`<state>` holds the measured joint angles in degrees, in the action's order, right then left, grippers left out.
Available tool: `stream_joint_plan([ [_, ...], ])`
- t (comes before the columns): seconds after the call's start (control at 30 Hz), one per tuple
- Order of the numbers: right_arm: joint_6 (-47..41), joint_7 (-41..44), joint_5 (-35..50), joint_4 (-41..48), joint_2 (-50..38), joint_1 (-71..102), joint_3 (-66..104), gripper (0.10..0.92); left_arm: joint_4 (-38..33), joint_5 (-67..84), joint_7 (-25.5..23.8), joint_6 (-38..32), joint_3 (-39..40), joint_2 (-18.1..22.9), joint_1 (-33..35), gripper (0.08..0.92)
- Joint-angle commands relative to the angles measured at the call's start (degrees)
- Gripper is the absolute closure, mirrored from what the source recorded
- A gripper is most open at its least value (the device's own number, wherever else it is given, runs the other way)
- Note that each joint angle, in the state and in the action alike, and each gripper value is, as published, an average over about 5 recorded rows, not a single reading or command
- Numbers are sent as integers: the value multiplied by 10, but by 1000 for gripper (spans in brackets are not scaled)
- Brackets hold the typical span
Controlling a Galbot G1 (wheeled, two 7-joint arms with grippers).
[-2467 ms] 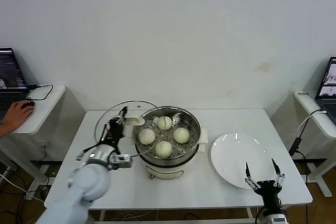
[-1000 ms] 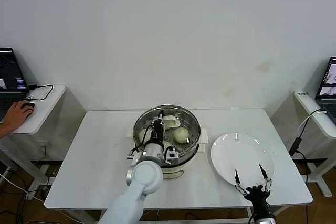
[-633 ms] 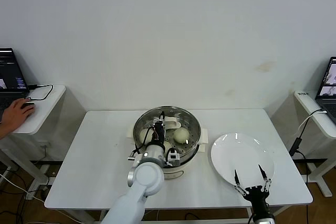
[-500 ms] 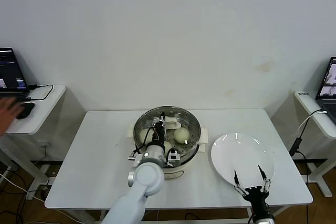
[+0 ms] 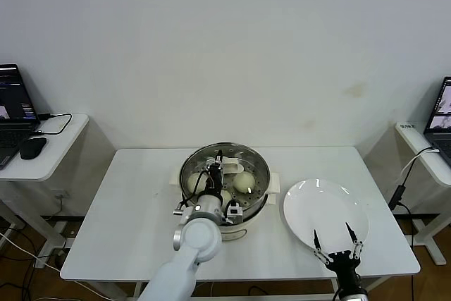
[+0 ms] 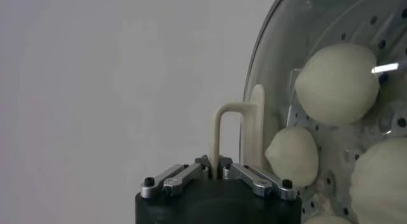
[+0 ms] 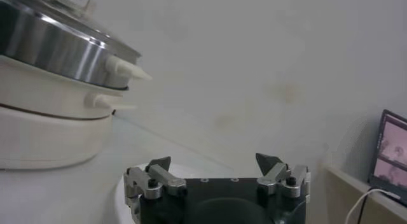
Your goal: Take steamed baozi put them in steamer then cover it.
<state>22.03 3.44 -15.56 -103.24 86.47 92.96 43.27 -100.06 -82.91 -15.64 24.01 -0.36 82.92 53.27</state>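
Glass cover (image 5: 224,174) on shiny steel steamer (image 5: 248,202), left gripper (image 6: 218,170) pinching its bar handle, right gripper (image 5: 338,252) spread.

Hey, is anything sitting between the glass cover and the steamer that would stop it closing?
Nothing visible does. The cover lies across the steamer rim, the baozi under the glass, with the left claw closed on its handle. The right claw hangs open by the plate.
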Motion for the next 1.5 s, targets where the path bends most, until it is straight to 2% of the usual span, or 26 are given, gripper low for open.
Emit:
stream_joint_plan([
  [0.03,-1,1,-3,-2,1,0,0,203,-43,3,-1,-1,-2,-8,17,781],
  [0.17,-1,1,-8,-6,2,4,-2,202,-89,20,1,-2,-8,-25,50,668],
  [0.3,-1,1,-11,-12,3,10,-3,203,-159,68,10,-6,-19,-61,99,556],
  [0.5,2,1,-11,-17,-4,20,-3,202,-290,217,63,-18,-57,-123,229,382],
  [0.6,2,1,-12,-20,-2,23,-6,203,-338,337,130,-49,-104,-146,316,296],
  [0.67,1,3,-10,-23,0,26,-9,203,-344,472,212,-109,-159,-151,367,238],
  [0.73,3,7,-5,-20,-4,30,-15,203,-318,620,282,-199,-224,-140,400,200],
  [0.77,4,8,-3,-17,-8,32,-19,203,-297,685,306,-253,-255,-131,410,189],
  [0.83,10,10,4,-12,-21,39,-28,202,-256,788,320,-329,-308,-118,429,180],
  [0.9,13,11,14,-14,-36,49,-33,203,-231,866,323,-366,-339,-117,450,178],
  [1.03,10,13,69,-36,-79,82,-42,203,-214,974,322,-367,-354,-124,509,177],
  [1.17,-11,17,149,-69,-127,118,-60,202,-203,998,319,-399,-347,-125,558,177],
  [1.3,-33,11,205,-92,-162,138,-78,203,-194,1001,317,-407,-334,-115,576,177],
  [1.5,-79,15,244,-131,-179,159,-85,202,-180,1004,286,-414,-324,-88,583,177],
])
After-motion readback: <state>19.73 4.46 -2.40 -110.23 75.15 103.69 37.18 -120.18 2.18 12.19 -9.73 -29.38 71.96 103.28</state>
